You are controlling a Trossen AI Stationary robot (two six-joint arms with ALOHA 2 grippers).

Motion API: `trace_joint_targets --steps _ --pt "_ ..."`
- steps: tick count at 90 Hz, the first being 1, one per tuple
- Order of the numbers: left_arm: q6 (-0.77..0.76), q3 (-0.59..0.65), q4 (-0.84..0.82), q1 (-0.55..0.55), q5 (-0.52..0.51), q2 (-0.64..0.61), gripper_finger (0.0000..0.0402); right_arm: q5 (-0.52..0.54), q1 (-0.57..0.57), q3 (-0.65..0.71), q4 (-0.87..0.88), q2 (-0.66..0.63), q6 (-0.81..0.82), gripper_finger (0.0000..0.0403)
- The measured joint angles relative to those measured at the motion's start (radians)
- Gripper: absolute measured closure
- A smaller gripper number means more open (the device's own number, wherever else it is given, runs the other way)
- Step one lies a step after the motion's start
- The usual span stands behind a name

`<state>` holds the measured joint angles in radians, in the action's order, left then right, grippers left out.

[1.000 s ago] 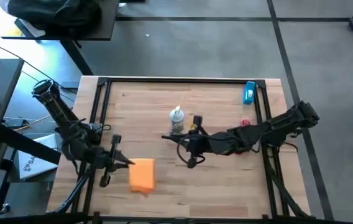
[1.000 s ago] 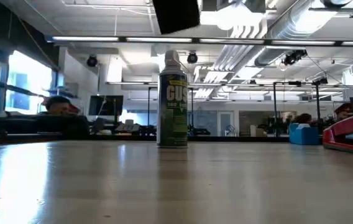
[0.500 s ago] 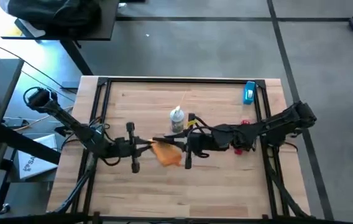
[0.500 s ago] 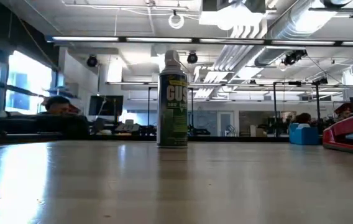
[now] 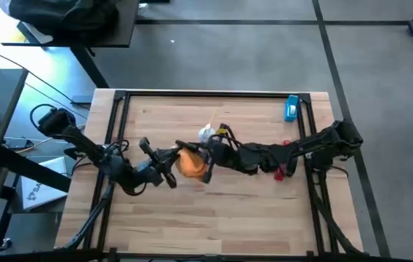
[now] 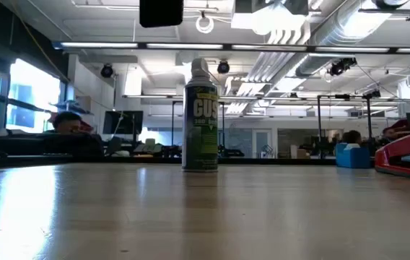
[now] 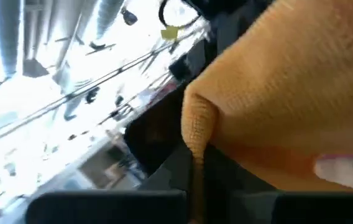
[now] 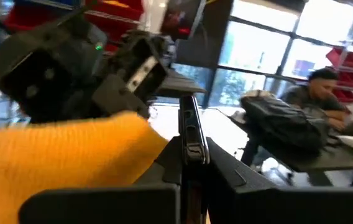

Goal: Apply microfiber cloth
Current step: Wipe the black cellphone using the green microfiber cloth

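The microfiber cloth (image 5: pixel 190 163) is bright orange and bunched up, held in the air above the table's middle by my left gripper (image 5: pixel 173 161), which is shut on it. My right gripper (image 5: pixel 209 156) comes from the right and is shut on a thin black phone (image 8: pixel 189 134), seen edge-on in the right wrist view. The cloth (image 8: pixel 71 155) lies against one flat side of the phone. In the low view only a dark piece of the phone (image 6: pixel 162 11) shows at the top; the cloth is out of that picture. My left gripper pinches a folded edge of the cloth (image 7: pixel 197 134) between its two fingers, coming level from the table's left. The cloth is lifted clear of the table and bulges out beyond the fingers toward the phone. How many layers it has cannot be told. My right gripper pinches the phone by its two flat faces, with the thin edge (image 8: pixel 191 155) showing between the fingers. The fingers come roughly level from the table's right. The phone is lifted clear and sticks out forward from the fingers toward the cloth.
A green-and-white spray can (image 5: pixel 206 134) stands upright just beyond the two grippers (image 6: pixel 200 115). A blue object (image 5: pixel 291 108) lies at the far right corner. A red stapler (image 6: pixel 407 155) sits at the right. A person (image 8: pixel 316 93) sits in the room beyond.
My left gripper has lifted the cloth off the near-left of the table and carried it up and toward the middle, where it now hangs bunched against the phone. My right gripper has shifted a little toward the left and far edge with the phone.
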<state>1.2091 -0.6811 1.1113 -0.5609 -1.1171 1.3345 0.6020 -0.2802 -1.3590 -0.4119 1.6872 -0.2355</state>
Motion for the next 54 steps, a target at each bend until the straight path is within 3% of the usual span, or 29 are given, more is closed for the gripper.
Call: trace_joint_targets --steps 25,36,54 --pt "-0.066 0.0 -0.033 0.045 -0.015 0.045 0.0401 0.004 -0.006 -0.002 -0.076 -0.026 -0.004 0.0396" --pt "0.042 -0.007 -0.012 0.045 -0.011 0.053 0.0401 0.004 0.009 -0.002 -0.01 -0.027 0.128 0.0396" --pt "0.352 -0.077 -0.007 0.045 -0.018 0.052 0.0401 -0.005 0.035 -0.002 0.131 -0.024 0.352 0.0396"
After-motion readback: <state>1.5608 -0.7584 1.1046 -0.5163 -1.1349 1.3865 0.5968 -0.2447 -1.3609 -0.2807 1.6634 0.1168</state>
